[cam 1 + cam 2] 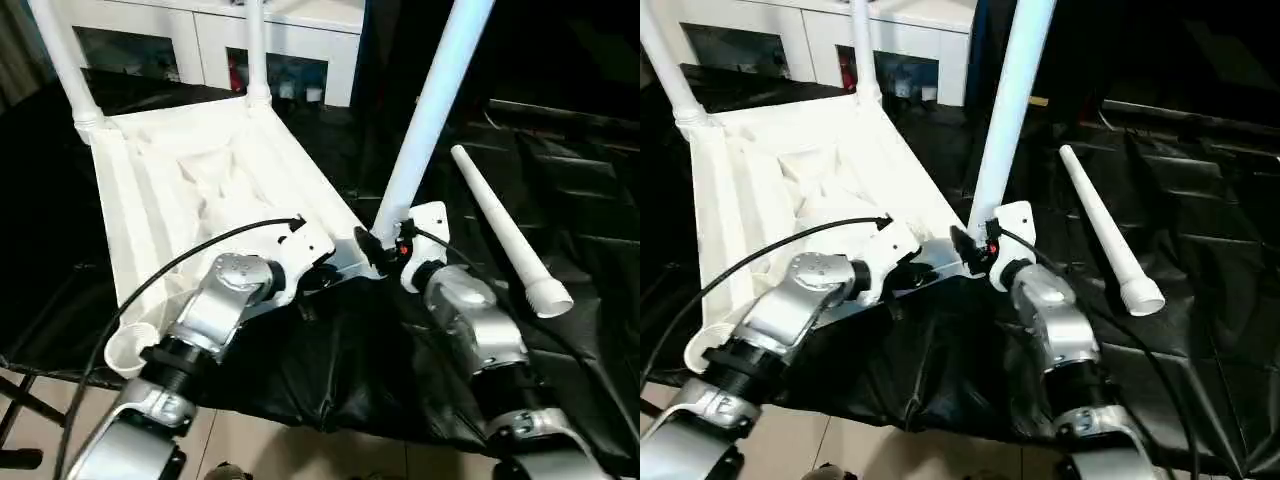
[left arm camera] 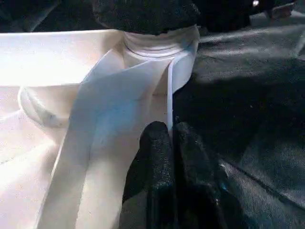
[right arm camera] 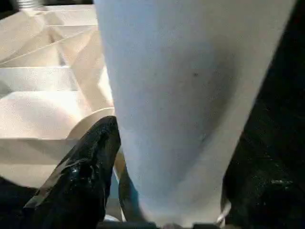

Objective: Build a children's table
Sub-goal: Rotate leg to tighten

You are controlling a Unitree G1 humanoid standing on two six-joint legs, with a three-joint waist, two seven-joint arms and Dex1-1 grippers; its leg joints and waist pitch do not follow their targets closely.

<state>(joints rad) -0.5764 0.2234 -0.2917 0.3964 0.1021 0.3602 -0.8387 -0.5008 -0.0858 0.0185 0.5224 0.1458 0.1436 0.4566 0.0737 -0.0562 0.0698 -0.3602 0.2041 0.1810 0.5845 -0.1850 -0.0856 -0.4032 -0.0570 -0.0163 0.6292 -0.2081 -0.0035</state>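
Your right tool (image 3: 157, 176) is clamped on the base of a table leg (image 1: 432, 115); in the right wrist view one black finger (image 3: 81, 176) presses one side of the tube and the other shows at its far side. That leg stands tilted in the near right corner socket of the table top (image 1: 200, 185).

Your left tool (image 2: 172, 143) is pressed together on the thin rim of the table top, just short of the same corner; the white edge runs down between the two black fingers (image 2: 152, 162).

Count: four legs, one top. Two legs (image 1: 60, 60) (image 1: 256, 50) stand upright in the far corner sockets. One is in the right tool. The fourth leg (image 1: 505, 228) lies loose on the black cloth (image 1: 350, 370) over the worktop, well to the right of the right forearm, ridged collar end toward you. The near left socket (image 1: 128, 350) is open, with no leg in it.

Cut off or hidden: all three standing legs run out of the top of the head views. The seat of the held leg in its socket is covered by the right tool and wrist, so you cannot tell how deep it sits.

Room: the top lies ribbed side up, its near edge close to the worktop's front edge. Open black cloth lies between the two forearms. A white cabinet (image 1: 210, 40) stands behind the worktop.
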